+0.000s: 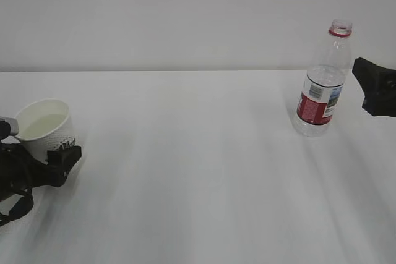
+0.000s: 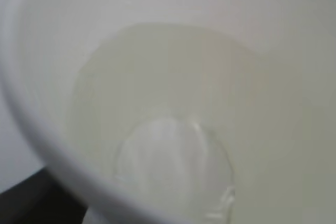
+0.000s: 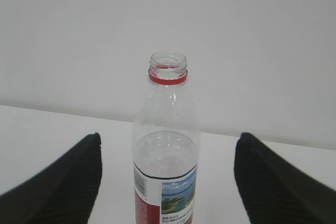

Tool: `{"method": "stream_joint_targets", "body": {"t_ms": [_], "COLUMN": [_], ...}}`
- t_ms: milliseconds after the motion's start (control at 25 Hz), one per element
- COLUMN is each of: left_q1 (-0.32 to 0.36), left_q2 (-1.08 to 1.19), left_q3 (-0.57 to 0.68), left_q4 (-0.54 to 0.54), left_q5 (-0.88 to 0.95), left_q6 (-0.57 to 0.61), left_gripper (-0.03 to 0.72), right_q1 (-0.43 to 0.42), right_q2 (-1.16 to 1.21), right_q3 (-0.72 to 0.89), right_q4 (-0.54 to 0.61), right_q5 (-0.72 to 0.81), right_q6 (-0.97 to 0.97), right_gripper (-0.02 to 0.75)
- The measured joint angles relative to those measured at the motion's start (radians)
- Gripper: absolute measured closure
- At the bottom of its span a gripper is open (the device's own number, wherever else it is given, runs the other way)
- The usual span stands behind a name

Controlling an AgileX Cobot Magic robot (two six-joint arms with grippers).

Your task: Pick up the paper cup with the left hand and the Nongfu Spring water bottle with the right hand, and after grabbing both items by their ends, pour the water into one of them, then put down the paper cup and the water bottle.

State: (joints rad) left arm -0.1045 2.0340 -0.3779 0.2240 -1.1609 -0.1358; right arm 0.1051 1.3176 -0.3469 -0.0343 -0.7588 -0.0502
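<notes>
Middle: bare white table [image 1: 198, 171], open passage between both ends.
Left edge: paper cup [image 1: 44, 127] blocks, touching left hand [image 1: 37, 168].
Right: Nongfu Spring water bottle [image 1: 322, 85] stands upright, clear gaps either side between right hand's [image 3: 167, 182] spread jaws.

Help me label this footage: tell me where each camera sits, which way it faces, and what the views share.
Exterior: slanted down across the white table; the left end effector around the tilted paper cup, the right end effector beside the upright water bottle.
Left wrist: just above the cup, looking inside at the water; no fingers visible.
Right wrist: level, facing the bottle between two black fingers.
Shared: cup with exterior and left wrist; bottle with exterior and right wrist.
</notes>
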Motion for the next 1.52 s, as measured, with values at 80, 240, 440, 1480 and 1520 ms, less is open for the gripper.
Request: {"method": "stream_joint_targets", "body": {"t_ms": [80, 240, 440, 1480, 1520], "left_q1": [0.000, 0.000, 0.000, 0.000, 0.000], "left_q2": [0.000, 0.000, 0.000, -0.034, -0.044], "left_q3": [0.000, 0.000, 0.014, 0.048, 0.057], "left_q4": [0.000, 0.000, 0.000, 0.066, 0.064], "left_q5": [0.000, 0.000, 0.001, 0.004, 0.004], "left_q6": [0.011, 0.011, 0.011, 0.005, 0.005], "left_gripper": [0.000, 0.008, 0.032, -0.004, -0.004], "right_q1": [0.000, 0.000, 0.000, 0.000, 0.000], "right_q2": [0.000, 0.000, 0.000, 0.000, 0.000], "right_q3": [0.000, 0.000, 0.000, 0.000, 0.000], "right_q4": [0.000, 0.000, 0.000, 0.000, 0.000], "right_q5": [0.000, 0.000, 0.000, 0.000, 0.000], "right_q6": [0.000, 0.000, 0.000, 0.000, 0.000], "right_gripper": [0.149, 0.149, 0.149, 0.149, 0.149]}}
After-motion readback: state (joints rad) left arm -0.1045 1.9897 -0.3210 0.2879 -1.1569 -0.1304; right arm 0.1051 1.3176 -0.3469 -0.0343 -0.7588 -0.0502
